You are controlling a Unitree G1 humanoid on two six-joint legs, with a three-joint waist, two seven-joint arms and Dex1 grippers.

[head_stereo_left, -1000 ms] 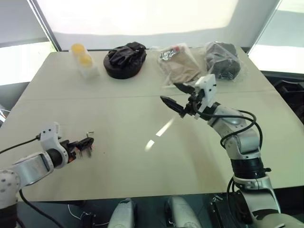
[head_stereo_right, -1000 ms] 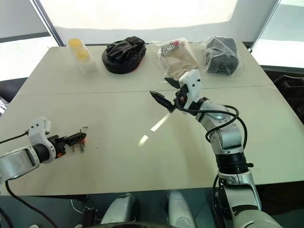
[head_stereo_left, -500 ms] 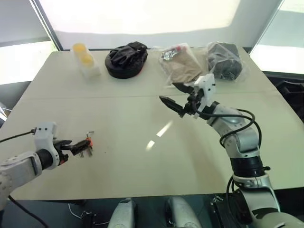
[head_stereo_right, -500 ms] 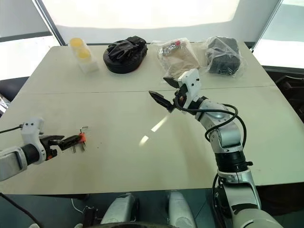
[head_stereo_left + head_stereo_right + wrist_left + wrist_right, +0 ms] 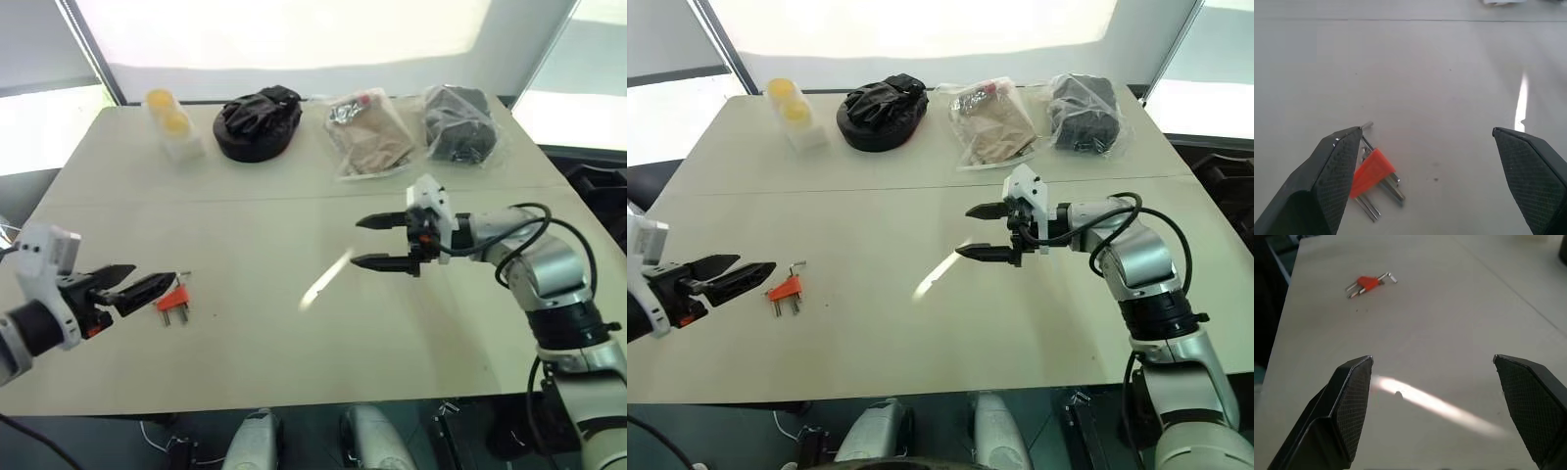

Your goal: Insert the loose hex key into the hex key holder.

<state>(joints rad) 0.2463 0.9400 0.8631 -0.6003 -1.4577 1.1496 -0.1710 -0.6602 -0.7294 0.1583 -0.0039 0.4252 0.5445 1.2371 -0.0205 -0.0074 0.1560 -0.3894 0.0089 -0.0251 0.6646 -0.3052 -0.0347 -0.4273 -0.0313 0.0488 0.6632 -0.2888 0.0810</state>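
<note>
Your left end effector (image 5: 132, 284) open, empty, just beside hex key holder (image 5: 172, 297) lying on bench (image 5: 245, 333). Hex key (image 5: 1366, 132) in holder. Your right end effector (image 5: 377, 242) open mid-bench, well apart.

I see hex key holder (image 5: 784, 290) on table (image 5: 921, 372), near left front edge | hex key (image 5: 799, 265) in the holder, bent end sticking out behind | left gripper (image 5: 737, 274) just left of holder, above table | right gripper (image 5: 982, 232) mid-table, well right | bags (image 5: 994, 122) and containers (image 5: 792, 113) along far edge
</note>
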